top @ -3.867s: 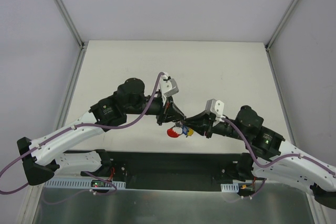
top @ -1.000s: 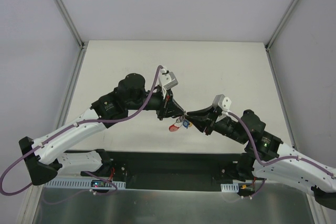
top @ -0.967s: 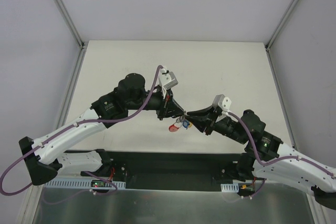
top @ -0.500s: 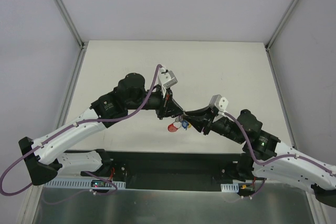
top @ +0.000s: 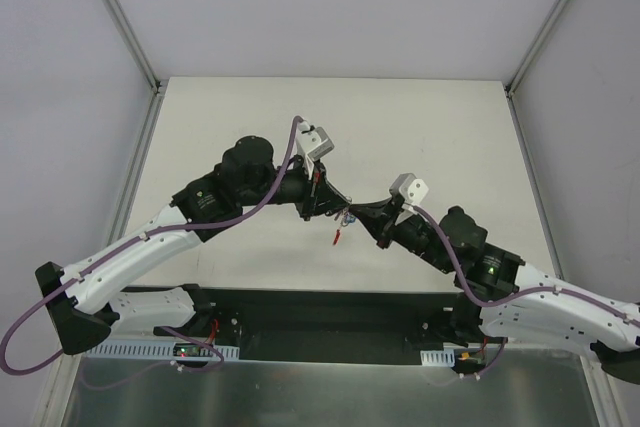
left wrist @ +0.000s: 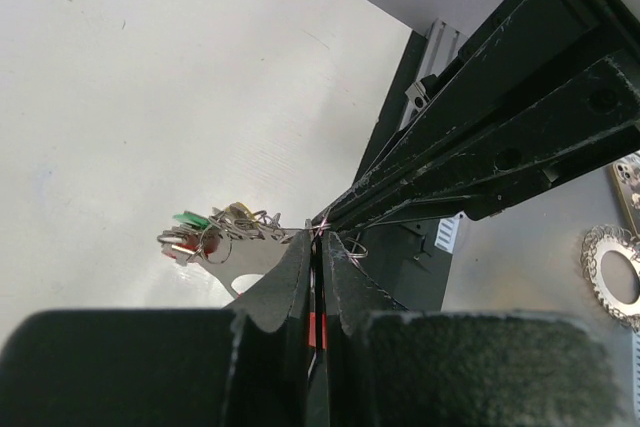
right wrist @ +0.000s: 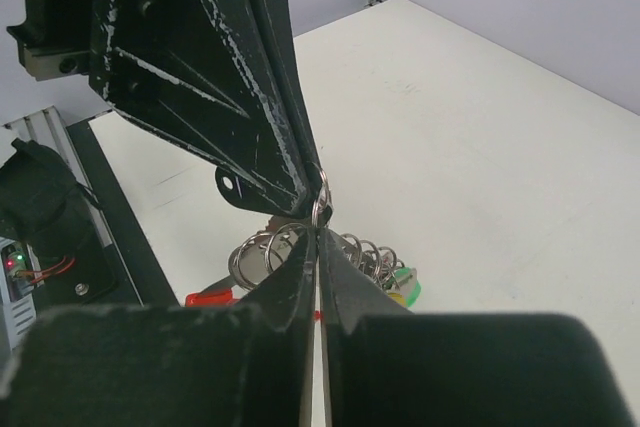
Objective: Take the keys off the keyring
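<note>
The keys (top: 343, 223) hang in a small bunch between my two grippers, above the table's near middle. The left gripper (top: 335, 210) and right gripper (top: 357, 216) meet tip to tip, both shut on the thin keyring (right wrist: 320, 204). In the left wrist view the left gripper (left wrist: 318, 234) pinches the ring wire, and the keys (left wrist: 213, 233) with green, yellow and red heads hang to its left. In the right wrist view the right gripper (right wrist: 318, 235) grips just under the ring. Several small rings and the green-headed key (right wrist: 404, 278) hang behind it.
The white table (top: 400, 117) stretches behind the grippers. A black base plate (top: 330, 319) runs along the near edge. A toothed metal disc (left wrist: 614, 265) lies on the grey surface beyond that edge. Metal frame posts stand at the table's far corners.
Both grippers have shifted slightly away from the near edge with the bunch still between them. The right arm has reached slightly further from the near edge. The red key now shows slightly higher in the top view and looks thinner.
</note>
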